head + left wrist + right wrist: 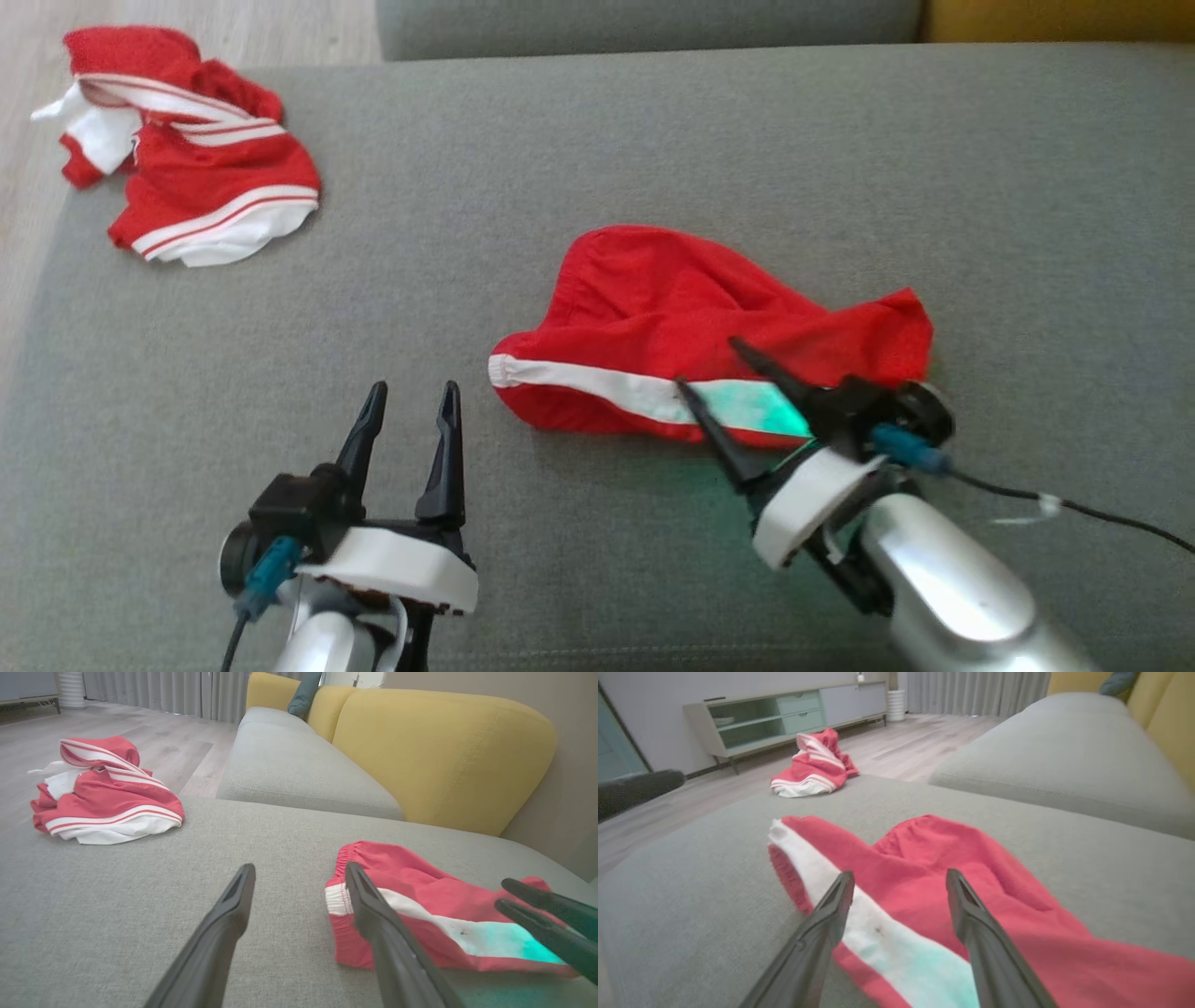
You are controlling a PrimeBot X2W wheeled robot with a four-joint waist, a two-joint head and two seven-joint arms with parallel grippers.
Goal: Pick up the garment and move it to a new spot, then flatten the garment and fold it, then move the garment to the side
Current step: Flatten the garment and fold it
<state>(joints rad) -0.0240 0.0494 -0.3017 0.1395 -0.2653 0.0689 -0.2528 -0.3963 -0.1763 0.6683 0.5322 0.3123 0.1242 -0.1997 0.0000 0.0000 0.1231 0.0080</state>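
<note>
Red garment [709, 308] on the grey cushion [653, 140], its near edge under your right gripper [707, 364]

Your right gripper's two fingers are spread wide and pinch nothing. They straddle the white stripe [597, 385] along the garment's near edge, where a green glow falls on the cloth; you cannot tell whether the tips touch it. That forearm [943, 579] comes in from the lower right of the head view, fingers slanting up and left. Your left gripper [414, 387] sits low at the left over bare cushion, fingers also spread and pointing up the view, the garment near on its right but apart. The garment's long axis runs left to right, its gathered end pointing to your left. A red-and-white heap [187, 159] lies well apart at the far left corner
</note>
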